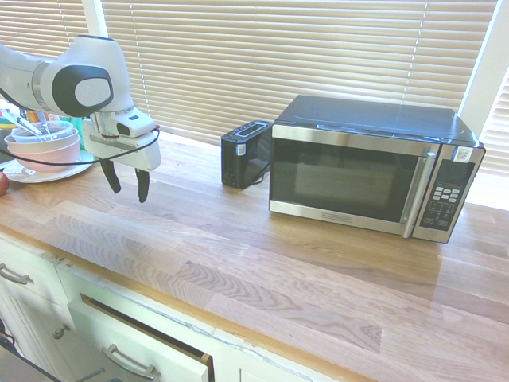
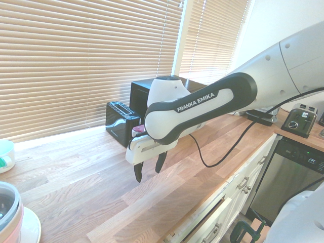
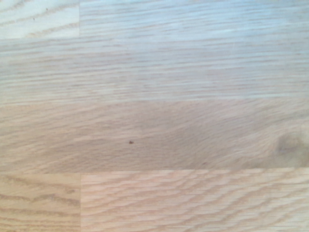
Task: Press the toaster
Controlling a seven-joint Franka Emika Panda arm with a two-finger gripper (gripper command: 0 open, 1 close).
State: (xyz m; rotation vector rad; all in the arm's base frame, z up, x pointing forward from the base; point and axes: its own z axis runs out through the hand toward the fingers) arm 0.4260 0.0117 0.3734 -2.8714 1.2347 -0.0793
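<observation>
Fingers [image 1: 128, 185] were spread wide with nothing between them, hanging over the desk [image 1: 199, 263] well left of the toaster [image 1: 246, 153], which sat just left of the microwave [image 1: 366, 171], so honestly closing them first, then lining up above its lever looked smartest.

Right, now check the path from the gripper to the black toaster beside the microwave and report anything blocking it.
Nothing visible stands between the open gripper and the toaster; only bare countertop lies between them. The microwave is on the toaster's far side.
</observation>
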